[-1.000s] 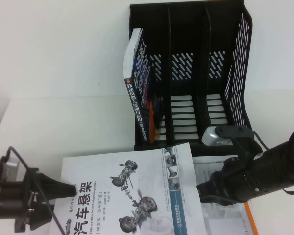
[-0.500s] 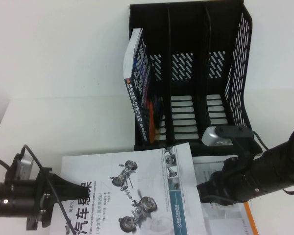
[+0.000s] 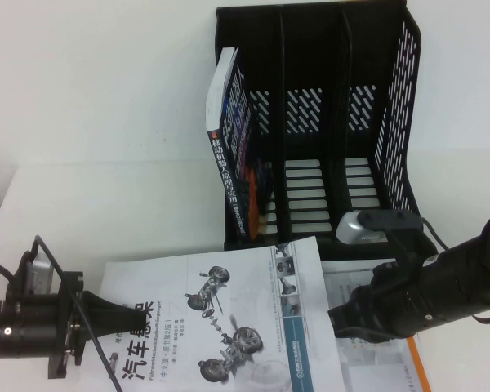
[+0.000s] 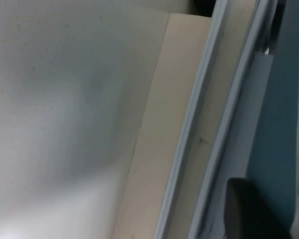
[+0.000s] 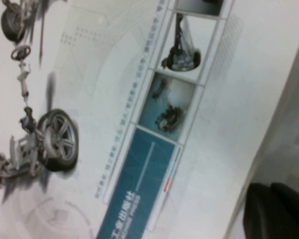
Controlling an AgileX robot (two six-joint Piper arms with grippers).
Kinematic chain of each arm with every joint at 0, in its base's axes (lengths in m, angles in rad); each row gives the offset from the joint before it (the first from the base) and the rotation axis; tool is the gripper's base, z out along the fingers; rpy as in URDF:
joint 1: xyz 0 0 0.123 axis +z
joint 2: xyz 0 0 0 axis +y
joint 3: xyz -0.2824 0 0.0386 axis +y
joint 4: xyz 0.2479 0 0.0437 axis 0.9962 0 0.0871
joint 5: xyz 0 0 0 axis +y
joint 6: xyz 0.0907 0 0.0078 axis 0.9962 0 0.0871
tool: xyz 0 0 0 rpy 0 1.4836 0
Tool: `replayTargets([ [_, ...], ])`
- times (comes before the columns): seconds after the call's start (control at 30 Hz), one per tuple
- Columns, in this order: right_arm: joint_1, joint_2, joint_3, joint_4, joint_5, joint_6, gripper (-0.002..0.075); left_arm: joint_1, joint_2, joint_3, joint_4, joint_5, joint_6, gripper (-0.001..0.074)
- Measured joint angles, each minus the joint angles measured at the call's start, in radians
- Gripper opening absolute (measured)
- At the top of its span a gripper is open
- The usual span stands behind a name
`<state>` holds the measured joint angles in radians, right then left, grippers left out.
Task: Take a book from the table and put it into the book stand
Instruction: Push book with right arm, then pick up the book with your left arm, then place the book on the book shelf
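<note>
The black plastic three-slot book stand [image 3: 327, 122] stood at the far side of the plain white table [image 3: 98, 122]. Its leftmost slot held one dark blue-red book with white spine text [image 3: 231, 139], which leaned to the left against the outer wall; the middle and right slots held nothing.

One large thin white paperback with black Chinese title and grey car-suspension pictures [image 3: 220, 318] lay on top of another book just in front of the stand, cover up, its long axis running roughly left to right and tilted a little, the blue strip toward the right end. Under its right end a second white book with an orange border [image 3: 408, 359] showed. That made three books in all.

The left gripper [image 3: 118, 314] sat at the paperback's left edge, its dark fingers [image 3: 106, 313] over the cover's corner; they clamped the book. The right gripper [image 3: 343, 320] lay at the paperback's right edge, and its fingers' state could not be told.
</note>
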<state>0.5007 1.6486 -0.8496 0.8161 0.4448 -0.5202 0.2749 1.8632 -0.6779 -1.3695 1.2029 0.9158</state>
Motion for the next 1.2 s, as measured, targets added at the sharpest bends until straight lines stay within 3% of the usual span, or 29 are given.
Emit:
replayTargets([
  [0.3,0.002,-0.112,0.005,-0.153,-0.004,0.074,-0.0003,0.0,-0.173,-0.022,0.068,-0.022,-0.072,0.0125],
  [0.8,0.002,-0.414,0.009,-0.816,0.063,0.627,-0.0003,-0.002,-0.619,-0.184,0.258,0.0,-0.348,0.0119],
  [1.07,0.002,-0.473,0.009,-1.034,0.106,0.802,-0.0003,-0.006,-0.727,-0.242,0.272,-0.007,-0.428,0.0118],
  [1.2,0.002,-0.477,0.01,-1.097,0.135,0.848,-0.0003,-0.073,-0.74,-0.312,0.279,-0.007,-0.48,0.0118],
])
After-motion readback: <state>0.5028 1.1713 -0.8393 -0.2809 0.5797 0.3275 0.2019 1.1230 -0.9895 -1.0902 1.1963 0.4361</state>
